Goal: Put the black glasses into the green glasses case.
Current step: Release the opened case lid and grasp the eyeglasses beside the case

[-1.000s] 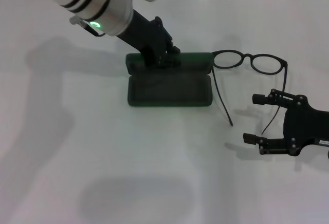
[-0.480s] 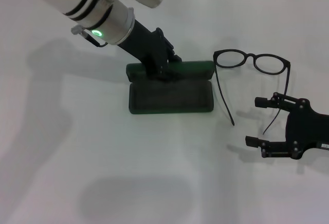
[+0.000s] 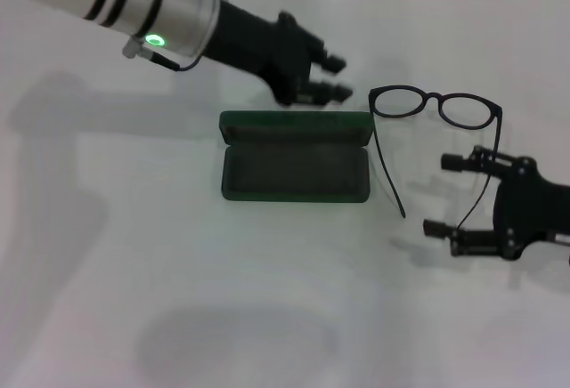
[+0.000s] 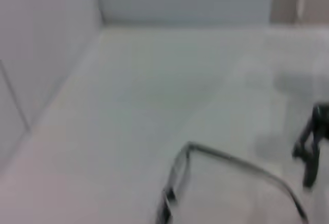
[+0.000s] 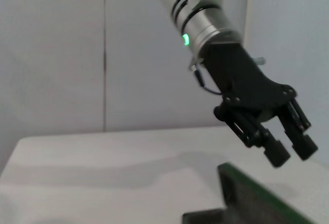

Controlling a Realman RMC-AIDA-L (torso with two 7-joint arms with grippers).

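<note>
Left pincer (image 3: 330,78) now lifted off the green glasses case (image 3: 295,157), seemingly slightly parted, holding nothing. Right pincer (image 3: 448,194) wide open beside the black glasses (image 3: 434,106), slightly nearer than before.

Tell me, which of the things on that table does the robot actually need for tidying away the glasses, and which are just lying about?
Part of the job:
- black glasses, on the table beside the case
- green glasses case, lying open and empty
- left gripper, open, above the case's lid
- right gripper, open, near the glasses' temple arm

Just lying about:
- nothing else; only the bare white table
</note>
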